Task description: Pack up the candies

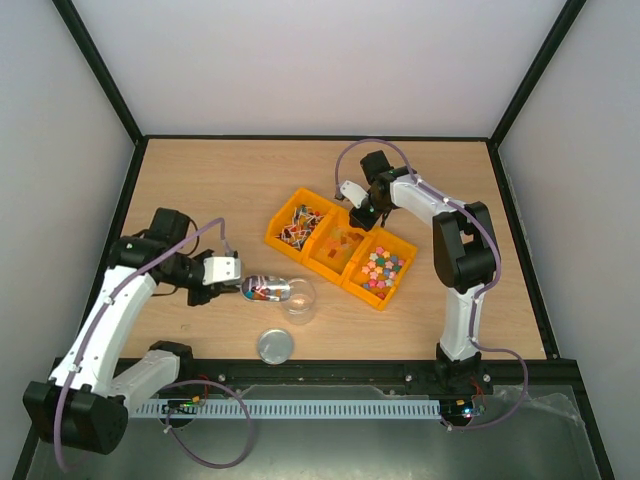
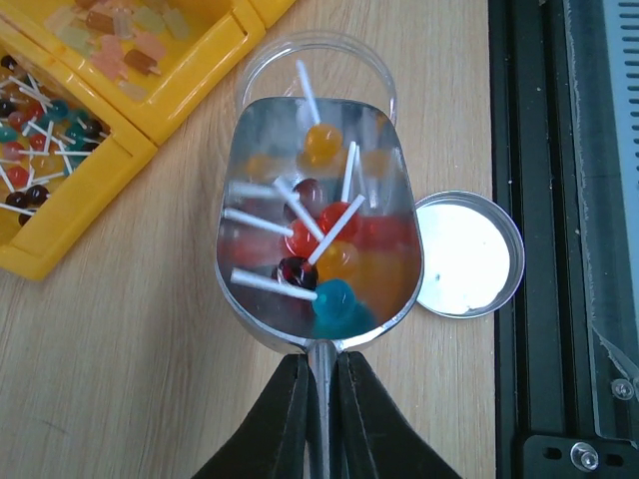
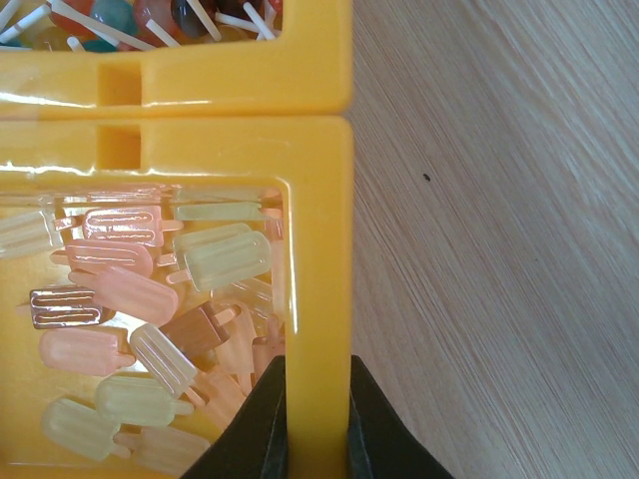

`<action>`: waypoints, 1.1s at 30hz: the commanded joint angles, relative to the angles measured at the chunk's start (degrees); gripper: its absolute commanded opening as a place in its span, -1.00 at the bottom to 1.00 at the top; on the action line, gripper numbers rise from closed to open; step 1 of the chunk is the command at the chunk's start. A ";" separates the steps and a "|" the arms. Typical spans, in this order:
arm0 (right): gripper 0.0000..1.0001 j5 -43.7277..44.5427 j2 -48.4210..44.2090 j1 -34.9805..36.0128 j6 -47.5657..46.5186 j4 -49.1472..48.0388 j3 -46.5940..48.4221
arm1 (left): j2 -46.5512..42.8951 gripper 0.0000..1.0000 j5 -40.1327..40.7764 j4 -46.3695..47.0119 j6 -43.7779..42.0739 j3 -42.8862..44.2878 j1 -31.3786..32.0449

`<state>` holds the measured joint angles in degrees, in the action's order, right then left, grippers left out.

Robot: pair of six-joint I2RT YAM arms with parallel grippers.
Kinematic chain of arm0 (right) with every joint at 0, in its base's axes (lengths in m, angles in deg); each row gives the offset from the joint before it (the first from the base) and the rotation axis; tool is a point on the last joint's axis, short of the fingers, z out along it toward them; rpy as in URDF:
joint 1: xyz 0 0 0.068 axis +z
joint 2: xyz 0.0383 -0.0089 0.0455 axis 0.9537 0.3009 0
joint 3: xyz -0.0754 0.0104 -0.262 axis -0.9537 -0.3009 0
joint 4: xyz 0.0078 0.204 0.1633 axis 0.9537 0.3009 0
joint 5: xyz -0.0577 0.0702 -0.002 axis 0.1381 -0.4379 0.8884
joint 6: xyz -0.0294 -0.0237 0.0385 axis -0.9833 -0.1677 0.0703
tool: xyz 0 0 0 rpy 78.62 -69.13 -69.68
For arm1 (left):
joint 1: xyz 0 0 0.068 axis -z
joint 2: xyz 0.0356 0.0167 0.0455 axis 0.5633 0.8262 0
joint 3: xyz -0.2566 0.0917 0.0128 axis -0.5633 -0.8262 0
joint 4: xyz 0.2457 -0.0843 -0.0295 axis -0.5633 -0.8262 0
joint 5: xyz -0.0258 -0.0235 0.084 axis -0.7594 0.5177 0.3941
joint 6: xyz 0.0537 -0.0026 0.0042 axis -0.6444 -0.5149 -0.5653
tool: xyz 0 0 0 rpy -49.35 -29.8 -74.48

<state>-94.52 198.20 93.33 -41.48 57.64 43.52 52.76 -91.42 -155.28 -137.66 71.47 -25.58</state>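
The candies are small lollipops with white sticks, heaped in the left yellow bin [image 1: 296,229], which also shows in the left wrist view [image 2: 35,150]. My left gripper [image 1: 232,270] [image 2: 319,399] is shut on the handle of a metal scoop [image 1: 266,290] [image 2: 262,150]. The scoop holds several lollipops [image 2: 334,297], and its front lies over the mouth of a clear jar [image 1: 299,301] [image 2: 300,45]. My right gripper [image 1: 357,213] [image 3: 318,424] is shut on the far wall [image 3: 319,249] of the middle yellow bin [image 1: 322,264].
The middle bin holds pastel popsicle-shaped pieces [image 3: 130,299]. The right yellow bin [image 1: 352,287] holds multicoloured chunky pieces. A round metal lid [image 1: 275,346] [image 2: 464,254] lies near the table's front edge, beside the jar. A black rail runs along the front edge.
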 commanded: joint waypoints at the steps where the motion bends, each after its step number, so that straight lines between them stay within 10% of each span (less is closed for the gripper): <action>1: -0.88 1.18 -0.37 -0.35 0.35 1.80 -1.36 | 1.85 -0.95 2.46 1.24 5.11 2.54 2.34; 33: -0.90 0.65 0.07 -0.37 3.91 -0.31 -1.72 | 7.72 -0.95 13.05 -2.85 13.85 10.45 12.72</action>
<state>-94.72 198.09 93.22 -39.66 56.94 43.17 59.95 -79.44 -155.37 -124.83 79.76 -13.51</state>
